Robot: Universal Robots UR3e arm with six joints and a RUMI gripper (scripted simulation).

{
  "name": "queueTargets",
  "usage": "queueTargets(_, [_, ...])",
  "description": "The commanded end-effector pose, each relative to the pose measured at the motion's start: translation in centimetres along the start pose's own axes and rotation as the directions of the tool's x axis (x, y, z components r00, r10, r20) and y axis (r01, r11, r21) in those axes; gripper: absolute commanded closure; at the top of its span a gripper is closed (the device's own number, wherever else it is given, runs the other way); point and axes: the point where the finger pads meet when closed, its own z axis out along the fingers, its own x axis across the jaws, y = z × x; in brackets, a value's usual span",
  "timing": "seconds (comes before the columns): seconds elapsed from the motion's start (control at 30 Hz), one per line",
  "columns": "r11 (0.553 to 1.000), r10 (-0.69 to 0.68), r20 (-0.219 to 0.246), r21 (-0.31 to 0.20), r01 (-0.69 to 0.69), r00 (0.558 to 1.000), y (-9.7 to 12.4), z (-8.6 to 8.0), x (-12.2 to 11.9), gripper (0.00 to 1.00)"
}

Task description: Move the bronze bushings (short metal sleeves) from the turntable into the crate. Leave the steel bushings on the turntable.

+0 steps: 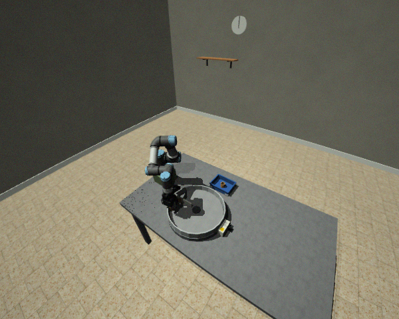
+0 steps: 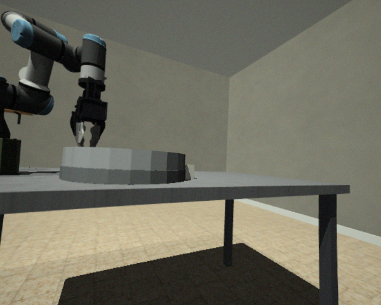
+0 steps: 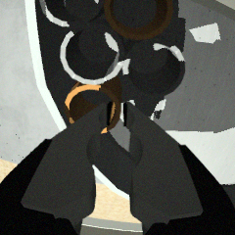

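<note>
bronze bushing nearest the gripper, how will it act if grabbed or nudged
The bronze bushing is likely stiff, being a metal sleeve. Its round rim suggests it could roll if knocked onto its side. The steel bushing close by may get bumped if it is pushed that way.
</note>
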Motion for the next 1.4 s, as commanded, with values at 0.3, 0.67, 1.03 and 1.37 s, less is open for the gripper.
queueTargets(0.3, [1.000, 0.000, -0.001, -0.003, 0.000, 1.000, 0.08, -0.07, 0.04, 0.95])
queueTargets(0.67, [1.000, 0.000, -0.001, -0.003, 0.000, 1.000, 0.08, -0.07, 0.04, 0.95])
queueTargets(1.03, [1.000, 0.000, -0.001, -0.003, 0.000, 1.000, 0.08, -0.07, 0.04, 1.00])
queueTargets(1.37, [1.000, 0.000, -0.001, -0.003, 0.000, 1.000, 0.08, -0.07, 0.04, 1.00])
